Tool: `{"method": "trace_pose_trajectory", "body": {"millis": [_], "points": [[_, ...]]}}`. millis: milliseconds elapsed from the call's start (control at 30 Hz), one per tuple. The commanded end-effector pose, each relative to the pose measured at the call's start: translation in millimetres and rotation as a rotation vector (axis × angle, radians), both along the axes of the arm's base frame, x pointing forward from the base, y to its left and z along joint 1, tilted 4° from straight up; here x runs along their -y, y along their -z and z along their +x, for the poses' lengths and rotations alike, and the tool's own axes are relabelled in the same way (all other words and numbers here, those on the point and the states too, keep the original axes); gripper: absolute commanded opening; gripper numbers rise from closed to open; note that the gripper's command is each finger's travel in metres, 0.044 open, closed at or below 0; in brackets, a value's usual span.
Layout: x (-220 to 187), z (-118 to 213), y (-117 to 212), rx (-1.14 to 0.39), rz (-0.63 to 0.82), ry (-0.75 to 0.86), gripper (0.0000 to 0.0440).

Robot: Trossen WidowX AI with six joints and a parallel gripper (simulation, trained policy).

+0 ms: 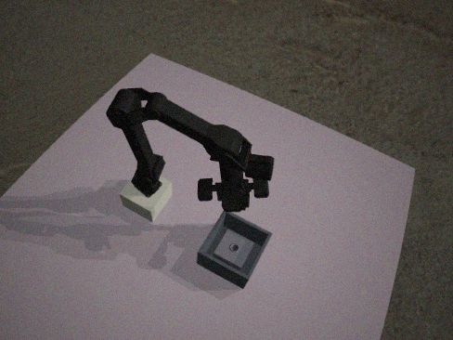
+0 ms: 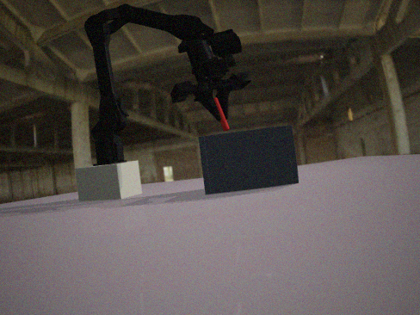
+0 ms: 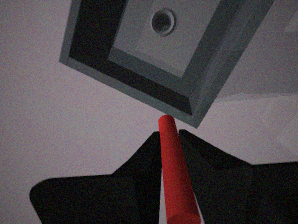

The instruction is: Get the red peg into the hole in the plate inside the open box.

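The red peg (image 2: 222, 114) (image 3: 176, 172) is held between the fingertips of my gripper (image 2: 222, 115) (image 3: 169, 136), which is shut on it. The peg is tilted in the exterior view, its lower end near the height of the rim of the grey open box (image 1: 205, 261) (image 2: 250, 160) (image 3: 131, 91). In the wrist view the peg's far end shows just outside the box's near corner. The plate (image 1: 224, 252) (image 3: 192, 37) lies at the bottom of the box, and its round hole (image 1: 234, 247) (image 3: 163, 22) is empty. In the top view the arm hides the peg and fingertips.
The arm's pale base block (image 1: 150, 202) (image 2: 98, 182) stands left of the box. The box's walls rise on all sides around the plate. Shadows of the arm and box fall across the pinkish table top (image 1: 325, 223) (image 2: 172, 258).
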State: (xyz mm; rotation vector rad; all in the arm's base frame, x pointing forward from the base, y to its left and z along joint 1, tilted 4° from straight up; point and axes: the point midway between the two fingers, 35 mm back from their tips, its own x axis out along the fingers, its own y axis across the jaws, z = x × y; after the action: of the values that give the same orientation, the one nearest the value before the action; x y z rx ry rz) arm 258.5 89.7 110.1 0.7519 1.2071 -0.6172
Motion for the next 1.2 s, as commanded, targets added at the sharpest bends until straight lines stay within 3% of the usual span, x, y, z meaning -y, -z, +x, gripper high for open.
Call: {"method": "trace_pose_trajectory", "body": {"millis": [0, 700, 1100, 1167], "points": [[9.9, 13.0, -4.1, 0.020, -0.002, 0.022, 0.0000], [61.5, 56.9, 12.1, 0.029, 0.017, 0.143, 0.0011], [72.7, 66.4, 41.3, -0.031, 0.026, 0.157, 0.0018], [74.2, 67.3, 47.5, -0.044, 0.022, 0.153, 0.0036]]}}
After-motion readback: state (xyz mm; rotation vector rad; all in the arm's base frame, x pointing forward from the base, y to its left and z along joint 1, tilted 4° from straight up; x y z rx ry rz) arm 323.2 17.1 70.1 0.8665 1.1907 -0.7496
